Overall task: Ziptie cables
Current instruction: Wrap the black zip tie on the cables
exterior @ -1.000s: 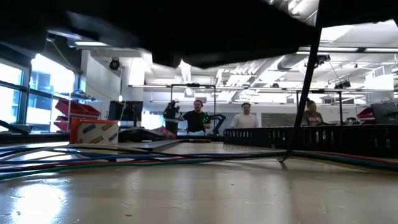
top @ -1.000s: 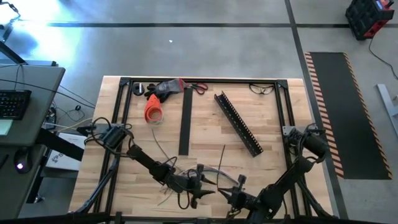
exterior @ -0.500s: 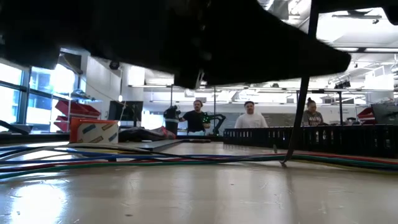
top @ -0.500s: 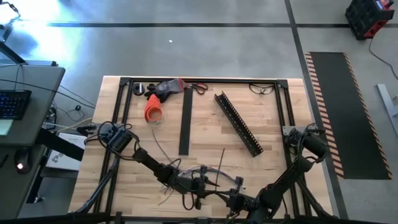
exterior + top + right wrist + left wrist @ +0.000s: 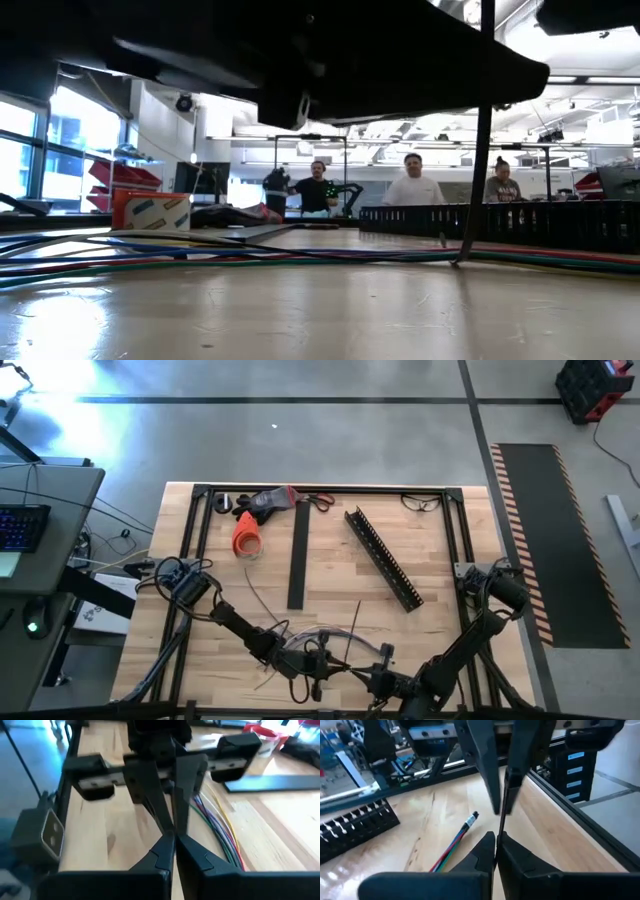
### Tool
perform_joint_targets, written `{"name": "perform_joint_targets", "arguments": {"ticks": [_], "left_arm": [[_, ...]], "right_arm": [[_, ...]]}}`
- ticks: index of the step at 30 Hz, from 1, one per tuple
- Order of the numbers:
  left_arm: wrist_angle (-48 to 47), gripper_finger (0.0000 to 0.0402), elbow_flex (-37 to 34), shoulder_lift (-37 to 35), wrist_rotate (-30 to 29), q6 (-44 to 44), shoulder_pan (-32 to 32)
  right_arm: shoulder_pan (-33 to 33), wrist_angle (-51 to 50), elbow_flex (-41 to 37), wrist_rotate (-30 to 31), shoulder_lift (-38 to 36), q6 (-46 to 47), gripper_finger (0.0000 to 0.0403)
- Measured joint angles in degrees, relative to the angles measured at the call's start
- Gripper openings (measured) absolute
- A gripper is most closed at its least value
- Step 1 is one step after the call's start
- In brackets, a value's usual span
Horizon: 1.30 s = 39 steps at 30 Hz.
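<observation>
The cables [image 5: 318, 636] lie loose on the wooden table near its front edge; in the low view they [image 5: 200, 262] run flat along the wood. A thin black ziptie [image 5: 476, 150] stands almost upright, its lower end [image 5: 458, 260] on the table. My left gripper [image 5: 330, 662] and my right gripper [image 5: 362, 672] meet tip to tip just in front of the cables, both shut on the ziptie. The cables' coloured end [image 5: 462, 831] lies beyond my left fingers and beside my right ones [image 5: 220, 827]. My left gripper pinches the ziptie's flat strip [image 5: 496, 845] between its two fingertips, coming nearly level from the table's left. The strip runs on past the fingers to the other gripper. My right gripper pinches the same strip a little farther along [image 5: 506, 784], slanting down from the table's right. Its own view hides the strip behind the fingertips [image 5: 165, 851].
A long black slotted channel [image 5: 382, 558] lies slantwise at the back right, a flat black strip [image 5: 297, 555] in the middle. An orange object [image 5: 246, 538], scissors [image 5: 318, 501] and glasses [image 5: 422, 503] sit along the far edge. People stand in the room beyond [image 5: 410, 188].
My left gripper has shut and taken hold of the ziptie beside my right gripper. The ziptie has tipped from a slant to almost upright, with its lower end staying on the table.
</observation>
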Motion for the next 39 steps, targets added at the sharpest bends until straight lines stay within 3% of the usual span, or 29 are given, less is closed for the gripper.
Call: {"name": "perform_joint_targets", "arguments": {"ticks": [5,11,15,23,32,39], "left_arm": [[-0.1,0.0,0.0,0.0,2.1,-3.5,1.1],[-0.2,0.0,0.0,0.0,4.2,-6.3,2.2],[-0.2,0.0,0.0,0.0,4.6,-6.9,2.3],[-0.1,0.0,0.0,0.0,5.4,-6.9,2.3],[0.1,0.0,0.0,0.0,5.3,-6.3,1.8],[0.5,0.0,0.0,0.0,4.0,-7.7,1.7]], "right_arm": [[0.1,-5.9,0.0,-1.4,-3.5,4.0,0.0035],[-1.5,9.7,0.0,-2.7,-4.4,-9.9,0.005],[-3.0,13.6,0.0,-1.7,-4.4,-13.8,0.0047],[-5.6,5.1,0.0,-7.3,-4.2,-3.3,0.0031],[-4.9,1.2,0.0,-7.0,-4.2,0.2,0.0021],[-2.7,-0.9,0.0,-0.8,-4.6,0.3,0.002]]}}
